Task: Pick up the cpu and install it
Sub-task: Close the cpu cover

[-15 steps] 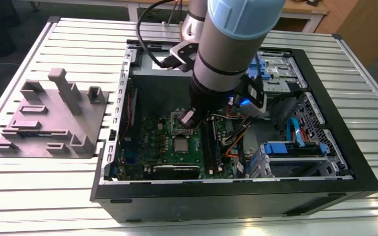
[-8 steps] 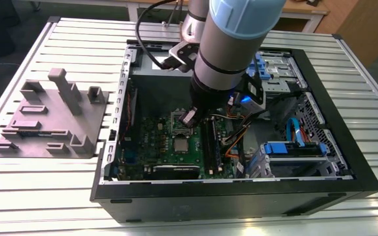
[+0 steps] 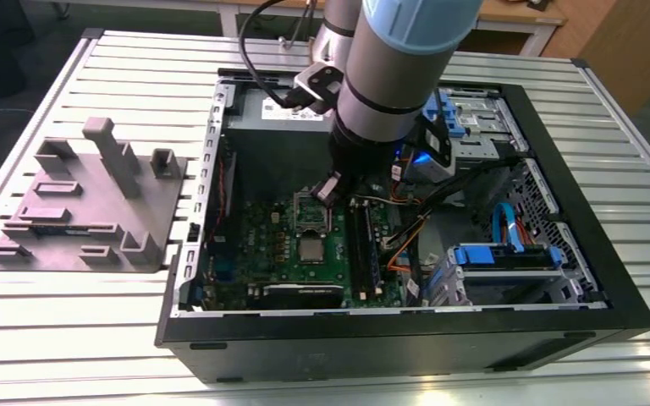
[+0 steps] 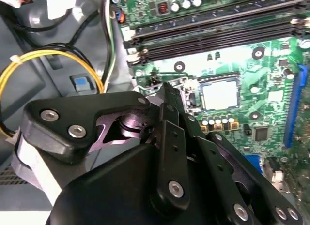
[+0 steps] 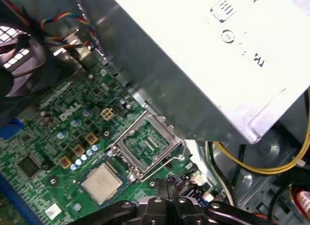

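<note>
Inside the open computer case point(image 3: 415, 342) on the slatted metal desk point(image 3: 77, 326), your gripper point(image 3: 328, 191) hung low over the green motherboard point(image 3: 260, 258), pressed together with nothing visible in its grasp. The cpu point(image 3: 311, 249) lay flat in its dark socket on the board, silver top up, and you could see it in both wrist views too, sitting square inside the socket's rim. The socket's hinged metal frame point(image 5: 145, 143) was flipped open, just beside the chip on the side toward the silver power supply box point(image 5: 203, 65). Your gripper was near that frame and apart from the cpu; whether it touched the frame, I could not tell. In the second wrist view the black memory slots point(image 4: 218, 34) ran past the socket, and a yellow cable point(image 4: 48, 55) looped over the grey case wall. Blue drive brackets point(image 3: 508, 255) sat in the case toward the exterior view's right, and a grey block fixture point(image 3: 77, 207) with upright posts stood on the desk at the exterior view's left, well apart from the arm.
</note>
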Motion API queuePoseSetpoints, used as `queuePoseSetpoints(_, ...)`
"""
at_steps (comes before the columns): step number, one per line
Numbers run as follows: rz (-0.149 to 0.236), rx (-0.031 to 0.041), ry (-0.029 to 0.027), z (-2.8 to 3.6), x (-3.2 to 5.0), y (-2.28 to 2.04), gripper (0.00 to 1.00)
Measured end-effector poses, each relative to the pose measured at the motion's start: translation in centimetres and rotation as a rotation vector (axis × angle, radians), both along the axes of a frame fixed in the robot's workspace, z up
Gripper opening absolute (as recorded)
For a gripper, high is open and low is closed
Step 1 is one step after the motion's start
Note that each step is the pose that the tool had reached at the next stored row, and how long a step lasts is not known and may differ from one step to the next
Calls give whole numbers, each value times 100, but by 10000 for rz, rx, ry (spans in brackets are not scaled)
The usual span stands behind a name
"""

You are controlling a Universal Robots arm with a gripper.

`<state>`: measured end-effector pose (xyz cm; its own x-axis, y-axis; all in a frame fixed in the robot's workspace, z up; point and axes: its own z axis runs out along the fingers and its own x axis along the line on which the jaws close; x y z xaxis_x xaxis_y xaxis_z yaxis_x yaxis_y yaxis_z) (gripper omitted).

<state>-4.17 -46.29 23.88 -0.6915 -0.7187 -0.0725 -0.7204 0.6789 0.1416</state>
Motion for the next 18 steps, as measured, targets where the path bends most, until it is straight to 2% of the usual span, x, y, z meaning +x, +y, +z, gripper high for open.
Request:
queuePoseSetpoints(4, 69, 203, 21, -13, 39, 15, 10)
queuePoseSetpoints(8, 97, 510, 24, -30, 91, 28, 10)
queuePoseSetpoints(15, 460, 559, 33, -99, 95, 51, 10)
queuePoseSetpoints(18, 463, 562, 33, -125, 96, 88, 10)
